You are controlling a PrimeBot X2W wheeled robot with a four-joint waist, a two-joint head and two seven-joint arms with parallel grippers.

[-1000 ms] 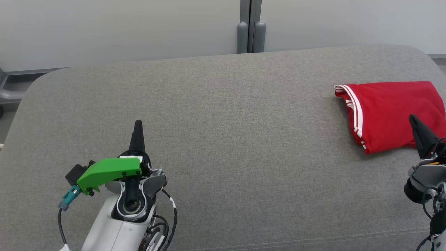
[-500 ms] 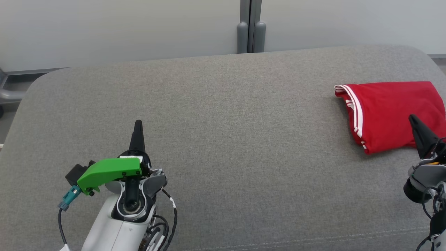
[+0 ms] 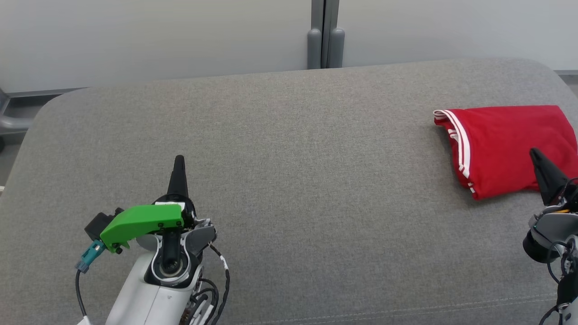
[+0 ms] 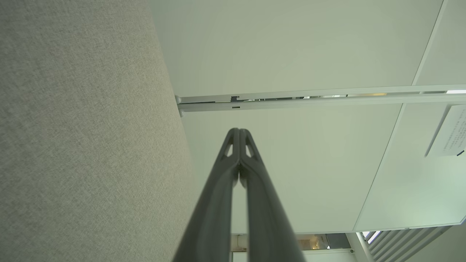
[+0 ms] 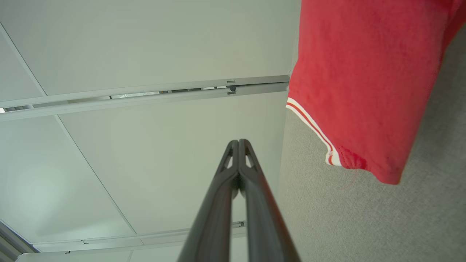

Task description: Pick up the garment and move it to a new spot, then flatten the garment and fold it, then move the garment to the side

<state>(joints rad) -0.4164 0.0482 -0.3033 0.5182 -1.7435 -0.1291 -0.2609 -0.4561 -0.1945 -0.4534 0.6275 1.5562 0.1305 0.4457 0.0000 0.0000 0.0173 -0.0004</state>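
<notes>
Head view shows one folded red garment (image 3: 505, 144) with white-striped trim on one grey cushion (image 3: 293, 180). It lies just ahead of the right gripper (image 3: 536, 154), whose tip overlaps its near edge, and well apart from the left gripper (image 3: 179, 159). Both grippers have their fingers pressed together, holding nothing. In the right wrist view the garment sits beside the fingers, clear of them.

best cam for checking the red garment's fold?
Head view: nearly the whole folded garment lies flat on the grey cushion, striped hem visible; the right gripper hides its near corner. The right wrist view gives a cropped close-up of one hemmed corner.
</notes>
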